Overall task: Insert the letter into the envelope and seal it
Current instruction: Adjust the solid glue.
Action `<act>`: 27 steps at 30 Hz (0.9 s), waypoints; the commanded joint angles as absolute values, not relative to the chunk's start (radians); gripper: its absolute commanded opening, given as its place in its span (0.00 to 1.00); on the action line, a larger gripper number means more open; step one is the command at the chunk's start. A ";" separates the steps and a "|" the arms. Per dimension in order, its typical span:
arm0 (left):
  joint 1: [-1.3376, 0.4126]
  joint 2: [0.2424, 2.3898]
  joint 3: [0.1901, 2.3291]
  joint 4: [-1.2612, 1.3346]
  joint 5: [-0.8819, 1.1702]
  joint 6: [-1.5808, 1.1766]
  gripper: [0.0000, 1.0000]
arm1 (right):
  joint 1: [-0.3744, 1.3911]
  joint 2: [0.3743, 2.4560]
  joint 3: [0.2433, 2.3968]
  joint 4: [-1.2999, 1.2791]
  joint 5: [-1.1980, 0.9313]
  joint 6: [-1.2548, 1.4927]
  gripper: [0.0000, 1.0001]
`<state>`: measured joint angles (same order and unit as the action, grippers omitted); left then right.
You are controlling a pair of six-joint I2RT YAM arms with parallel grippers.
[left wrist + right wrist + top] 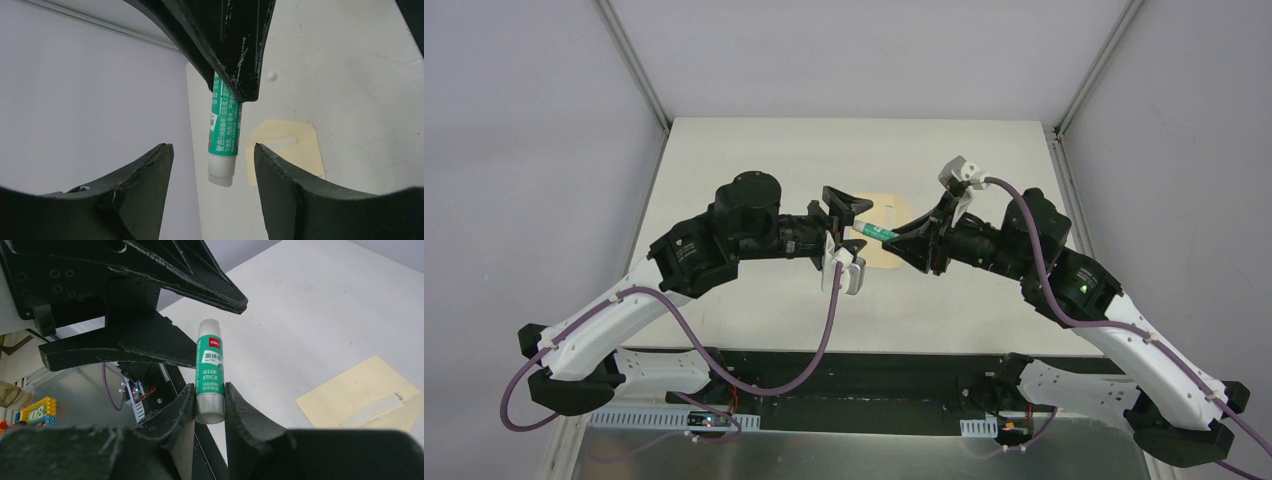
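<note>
The right hand [210,407] is pinching the glue stick [210,365] by its base so the left hand [212,150], hanging wide around the free end, can likely uncap it.

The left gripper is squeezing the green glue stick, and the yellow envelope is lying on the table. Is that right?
Almost. It is the right gripper that is squeezing the green glue stick, as the right wrist view shows. The left gripper is open, with a gap on each side of the stick. The yellow envelope is lying on the table.
</note>
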<state>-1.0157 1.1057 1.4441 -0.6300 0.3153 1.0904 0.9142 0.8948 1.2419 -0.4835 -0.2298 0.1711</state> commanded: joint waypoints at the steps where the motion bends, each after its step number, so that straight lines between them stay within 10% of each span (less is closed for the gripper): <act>1: -1.025 1.102 1.447 -0.583 0.329 1.071 0.61 | 0.914 0.885 1.300 -0.457 -0.258 0.168 0.01; 27: -1.026 1.107 1.434 -0.578 0.351 1.038 0.35 | 0.920 0.901 1.298 -0.451 -0.272 0.159 0.01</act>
<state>-1.0157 1.1065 1.4391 -0.6048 0.3180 1.0542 0.9146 0.9100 1.2697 -0.4839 -0.2634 0.1699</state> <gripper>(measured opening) 0.382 0.262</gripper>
